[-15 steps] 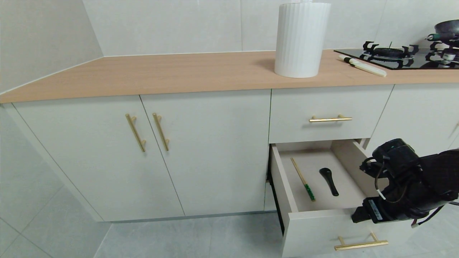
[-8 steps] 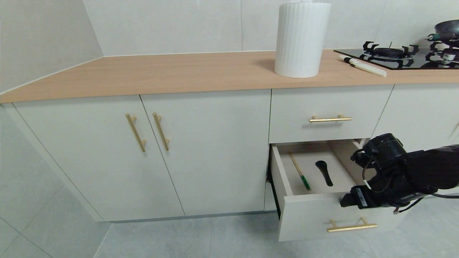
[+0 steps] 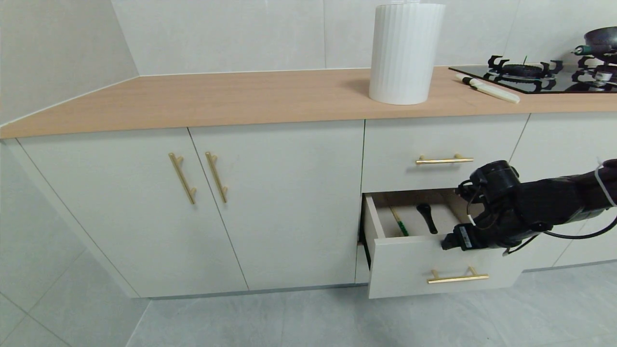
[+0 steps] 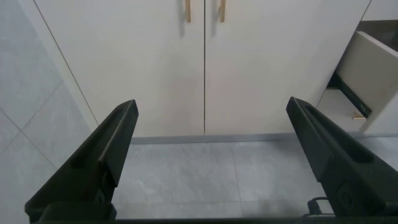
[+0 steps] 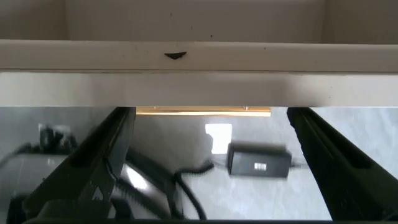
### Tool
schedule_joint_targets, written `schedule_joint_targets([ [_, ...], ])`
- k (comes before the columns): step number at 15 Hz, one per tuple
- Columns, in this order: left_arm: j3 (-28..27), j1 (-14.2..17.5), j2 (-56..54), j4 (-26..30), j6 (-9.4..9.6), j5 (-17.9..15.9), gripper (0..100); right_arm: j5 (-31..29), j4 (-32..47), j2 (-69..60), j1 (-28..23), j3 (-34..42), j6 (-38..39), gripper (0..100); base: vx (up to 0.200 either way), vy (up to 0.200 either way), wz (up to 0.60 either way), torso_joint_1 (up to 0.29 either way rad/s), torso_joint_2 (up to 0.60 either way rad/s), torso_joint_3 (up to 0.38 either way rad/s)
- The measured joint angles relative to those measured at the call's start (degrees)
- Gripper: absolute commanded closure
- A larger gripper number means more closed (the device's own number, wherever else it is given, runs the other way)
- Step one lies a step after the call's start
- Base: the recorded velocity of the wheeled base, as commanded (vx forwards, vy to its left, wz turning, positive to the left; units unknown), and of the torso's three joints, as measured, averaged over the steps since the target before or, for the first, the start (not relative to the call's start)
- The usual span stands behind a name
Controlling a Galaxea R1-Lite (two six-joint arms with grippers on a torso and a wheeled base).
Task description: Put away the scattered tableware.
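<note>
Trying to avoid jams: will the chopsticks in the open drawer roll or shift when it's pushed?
The chopsticks look thin, stiff and light, so they would probably slide or roll on the flat drawer floor. They lie roughly along the push direction, so jamming seems unlikely.

No writing can be read. A white label point(image 3: 463, 235) just behind the right pincer point(image 3: 445, 243) is too small to make out.
</note>
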Motion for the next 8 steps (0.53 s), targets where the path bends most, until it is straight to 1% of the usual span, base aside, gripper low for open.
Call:
schedule_joint_targets([
  [3, 0.0, 0.0, 0.0, 0.0, 0.0, 0.0, 0, 0.0, -0.1, 3.6, -0.5, -6.2, -0.1, 0, 0.0, 0.0, 0.0, 0.0, 0.0, 0.0],
  [8, 0.0, 0.0, 0.0, 0.0, 0.0, 0.0, 0, 0.2, -0.1, 8.9, -2.3, -14.1, 0.2, 0, 0.0, 0.0, 0.0, 0.0, 0.0, 0.0],
])
